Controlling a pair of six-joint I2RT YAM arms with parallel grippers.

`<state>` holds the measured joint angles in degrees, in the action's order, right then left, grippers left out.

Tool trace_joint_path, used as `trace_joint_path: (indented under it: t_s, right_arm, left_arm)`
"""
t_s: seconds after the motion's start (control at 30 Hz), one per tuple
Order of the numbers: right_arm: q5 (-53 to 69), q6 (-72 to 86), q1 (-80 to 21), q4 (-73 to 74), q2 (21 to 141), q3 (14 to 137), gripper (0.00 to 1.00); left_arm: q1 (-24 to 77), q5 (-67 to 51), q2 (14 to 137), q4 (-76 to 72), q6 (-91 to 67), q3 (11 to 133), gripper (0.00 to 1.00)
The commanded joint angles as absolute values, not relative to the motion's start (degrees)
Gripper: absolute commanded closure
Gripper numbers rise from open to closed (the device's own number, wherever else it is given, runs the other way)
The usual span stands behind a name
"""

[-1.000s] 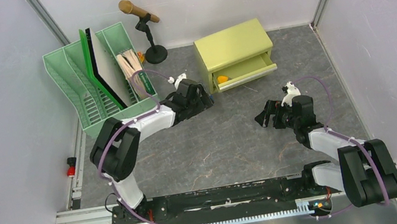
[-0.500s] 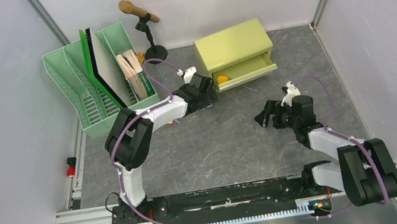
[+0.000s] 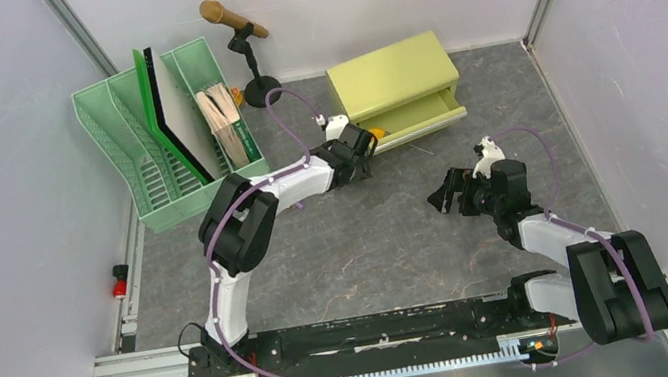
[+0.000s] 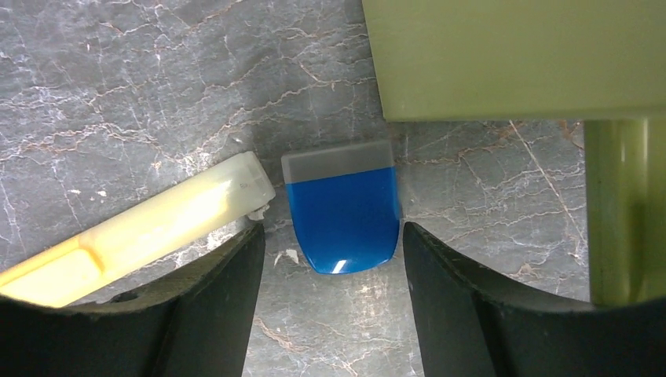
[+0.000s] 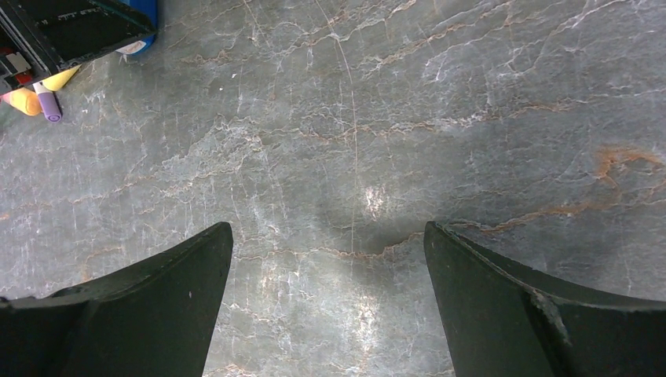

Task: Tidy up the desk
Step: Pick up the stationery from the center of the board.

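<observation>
- My left gripper point(image 4: 331, 234) has reached the yellow-green cabinet point(image 4: 510, 55), jaws narrowing around a small blue, grey-capped block point(image 4: 342, 212), not yet clamped; pickup likely next.
- My right gripper point(image 5: 328, 236) hangs wide open, empty.

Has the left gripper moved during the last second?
Yes. The left gripper moved right, away from the green file rack, and now reaches the open drawer of the yellow-green cabinet.

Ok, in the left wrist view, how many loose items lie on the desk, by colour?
Blue (block): 1
Yellow (pen): 1
Total: 2
</observation>
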<state>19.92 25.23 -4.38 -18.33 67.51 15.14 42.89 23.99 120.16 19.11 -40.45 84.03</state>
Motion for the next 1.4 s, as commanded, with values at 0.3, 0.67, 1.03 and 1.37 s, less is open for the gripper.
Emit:
trace_joint_path:
  t_s: [0.3, 0.67, 1.03, 1.37]
  right_arm:
    - [21.0, 25.5, -4.3, -16.7, 69.0, 15.6, 0.02]
    - [21.2, 25.7, -4.3, -17.3, 69.7, 15.4, 0.02]
    - [21.6, 26.0, -4.3, -17.9, 70.2, 15.2, 0.02]
    - [21.6, 26.5, -4.3, -18.5, 68.9, 14.2, 0.02]
  left_arm:
    - [42.9, 28.1, 123.1, 17.5, -36.8, 87.8, 0.31]
    - [42.3, 26.6, 124.0, 17.0, -34.1, 88.4, 0.53]
    - [42.3, 21.1, 115.3, 8.2, -33.0, 78.1, 0.58]
    - [42.2, 16.2, 102.4, 1.7, -34.3, 67.1, 0.59]
